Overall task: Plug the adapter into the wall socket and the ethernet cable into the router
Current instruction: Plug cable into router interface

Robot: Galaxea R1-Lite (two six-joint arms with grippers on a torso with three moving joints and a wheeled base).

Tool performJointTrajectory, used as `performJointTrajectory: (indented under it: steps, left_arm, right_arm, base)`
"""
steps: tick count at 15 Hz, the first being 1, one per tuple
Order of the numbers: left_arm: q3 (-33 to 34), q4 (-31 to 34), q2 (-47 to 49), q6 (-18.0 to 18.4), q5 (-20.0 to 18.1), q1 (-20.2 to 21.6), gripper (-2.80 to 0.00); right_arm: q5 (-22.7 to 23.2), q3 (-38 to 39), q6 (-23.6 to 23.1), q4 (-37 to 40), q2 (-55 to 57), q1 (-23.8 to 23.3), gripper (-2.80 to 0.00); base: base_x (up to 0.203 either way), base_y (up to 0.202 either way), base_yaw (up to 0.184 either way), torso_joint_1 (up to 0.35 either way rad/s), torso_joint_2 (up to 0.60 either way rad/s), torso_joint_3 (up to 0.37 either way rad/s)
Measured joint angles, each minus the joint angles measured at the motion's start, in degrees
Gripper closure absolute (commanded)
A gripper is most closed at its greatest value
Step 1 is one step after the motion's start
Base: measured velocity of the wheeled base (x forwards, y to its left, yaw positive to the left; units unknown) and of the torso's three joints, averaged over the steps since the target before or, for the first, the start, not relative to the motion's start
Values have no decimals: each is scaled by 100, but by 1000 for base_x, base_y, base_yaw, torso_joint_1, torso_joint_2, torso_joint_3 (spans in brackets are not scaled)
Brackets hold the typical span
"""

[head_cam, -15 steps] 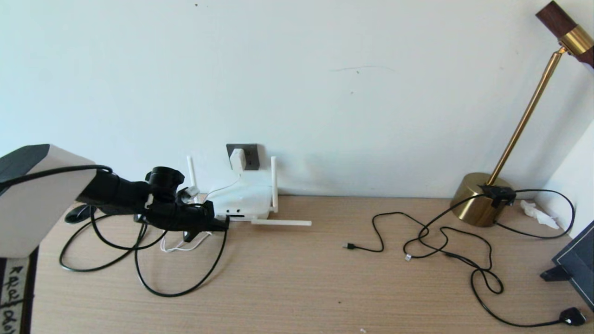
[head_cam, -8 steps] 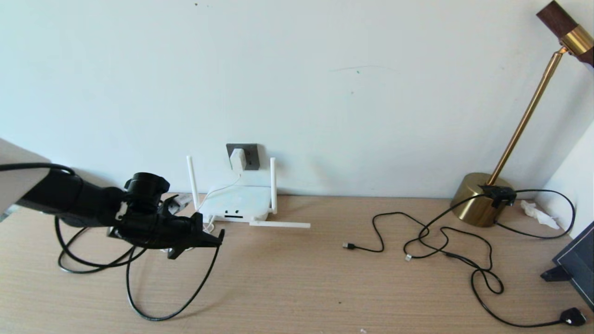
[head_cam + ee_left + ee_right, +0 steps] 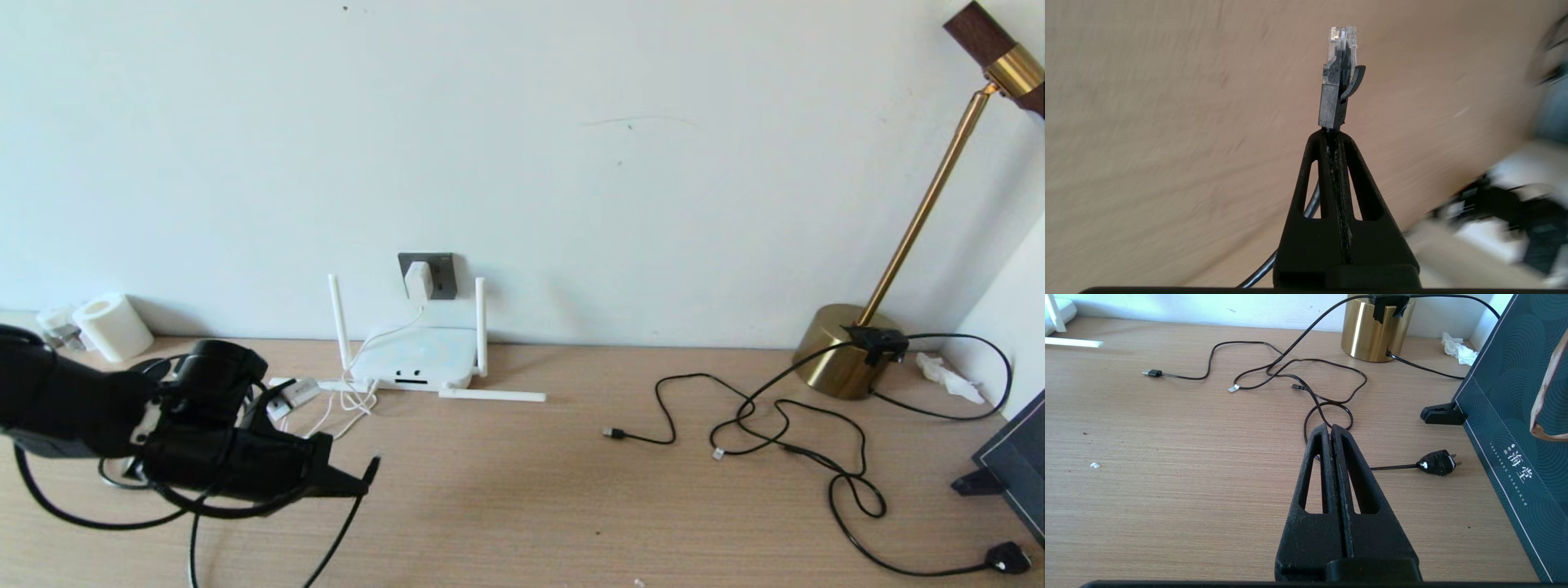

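Note:
The white adapter [image 3: 418, 280] sits in the dark grey wall socket [image 3: 442, 276], its thin white cord dropping to the white router [image 3: 416, 359] below. My left gripper [image 3: 359, 488] is low at the front left of the desk, well short of the router, and is shut on the black ethernet cable [image 3: 1310, 204]. The cable's clear connector [image 3: 1337, 77] sticks out past the fingertips, free in the air over the wood. The right gripper [image 3: 1330, 430] is shut and holds nothing; it hovers over the right side of the desk.
Two router antennas lie flat on the desk. Thin black cables [image 3: 784, 425] sprawl from the brass lamp base [image 3: 841, 351] to a black plug [image 3: 1008, 558]. A dark bag [image 3: 1515, 416] stands at the right edge, a paper roll [image 3: 113, 328] at the back left.
My left arm has drawn back from the router's port side toward the front left, carrying the ethernet connector with it. The router and the roll behind now show.

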Motion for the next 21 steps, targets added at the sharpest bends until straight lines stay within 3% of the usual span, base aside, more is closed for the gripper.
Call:
performJointTrajectory:
  steps: [3, 5, 9, 14, 15, 21]
  left_arm:
    - [508, -2, -81, 792, 148, -22, 0]
    - [611, -62, 113, 866, 115, -21, 0]
    - [699, -819, 627, 914, 151, 5, 0]
    - [526, -854, 1001, 928, 139, -11, 0]
    - [523, -856, 1030, 925, 135, -15, -280]
    - [550, -886, 901, 928, 228, 13, -280]
  right_arm:
    - [0, 0, 3, 0, 0, 0, 0]
    - [0, 0, 0, 2, 0, 0, 0]
    - [0, 0, 2, 0, 0, 0, 0]
    - [0, 0, 2, 0, 0, 0, 0]
    - [5, 0, 3, 0, 0, 0, 0]
    - [0, 0, 4, 0, 0, 0, 0]
  base:
    - [0, 0, 0, 0, 0, 0]
    - [0, 0, 0, 0, 0, 0]
    - [0, 0, 0, 0, 0, 0]
    - [0, 0, 0, 0, 0, 0]
    - [0, 0, 0, 0, 0, 0]
    - [0, 0, 0, 0, 0, 0]
